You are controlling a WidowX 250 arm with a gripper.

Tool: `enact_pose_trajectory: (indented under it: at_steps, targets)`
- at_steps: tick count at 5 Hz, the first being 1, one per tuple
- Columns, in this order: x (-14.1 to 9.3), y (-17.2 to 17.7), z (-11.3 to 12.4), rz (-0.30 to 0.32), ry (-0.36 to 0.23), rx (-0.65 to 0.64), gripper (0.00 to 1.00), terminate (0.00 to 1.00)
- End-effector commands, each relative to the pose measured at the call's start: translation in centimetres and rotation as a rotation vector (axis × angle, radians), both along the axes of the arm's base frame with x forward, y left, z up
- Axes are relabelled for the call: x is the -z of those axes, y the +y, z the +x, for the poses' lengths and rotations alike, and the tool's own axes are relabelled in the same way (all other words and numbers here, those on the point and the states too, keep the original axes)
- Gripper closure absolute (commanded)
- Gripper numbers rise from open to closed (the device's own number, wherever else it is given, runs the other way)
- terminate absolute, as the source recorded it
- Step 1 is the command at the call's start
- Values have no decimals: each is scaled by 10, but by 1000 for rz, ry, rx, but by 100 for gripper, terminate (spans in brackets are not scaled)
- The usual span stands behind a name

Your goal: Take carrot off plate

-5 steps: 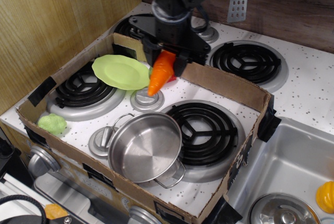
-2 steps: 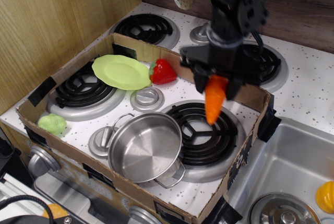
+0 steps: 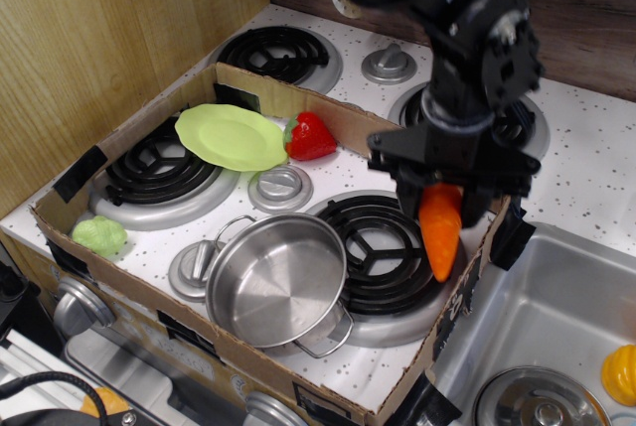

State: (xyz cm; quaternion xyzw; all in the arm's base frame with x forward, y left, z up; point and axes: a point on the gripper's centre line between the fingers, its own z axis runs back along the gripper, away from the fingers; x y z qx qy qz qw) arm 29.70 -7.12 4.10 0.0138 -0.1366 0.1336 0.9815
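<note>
Carried further right than a moment ago: carrot, smooth orange tapered plastic, tip down, hanging over the right edge of the front right burner beside the cardboard wall. Earlier held just beside the plate; a second ago, nearer the middle of that burner. Clamped at its top by the black gripper, jaws closed narrowly on the thick end. Left bare at the box's far left: plate, flat, round, pale lime green, resting tilted on the front left coil. Touching its right rim, glossy red strawberry-like toy. In front, shiny steel pot, round, with looped handles. At the near left corner, crinkled green lettuce toy. Beyond the box, steel sink.
</note>
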Motion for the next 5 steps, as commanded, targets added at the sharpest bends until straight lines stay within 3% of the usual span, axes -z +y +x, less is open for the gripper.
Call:
enact_pose_trajectory:
  at_steps: [1, 2, 4, 5]
  targets:
    - [-6, -2, 2, 44, -95, 34, 0, 0]
    - [-8, 3, 4, 98, -112, 77, 0, 0]
    - [-13, 4, 3, 136, -126, 86, 0, 0]
    - [-24, 5, 1, 164, -122, 81, 0, 100]
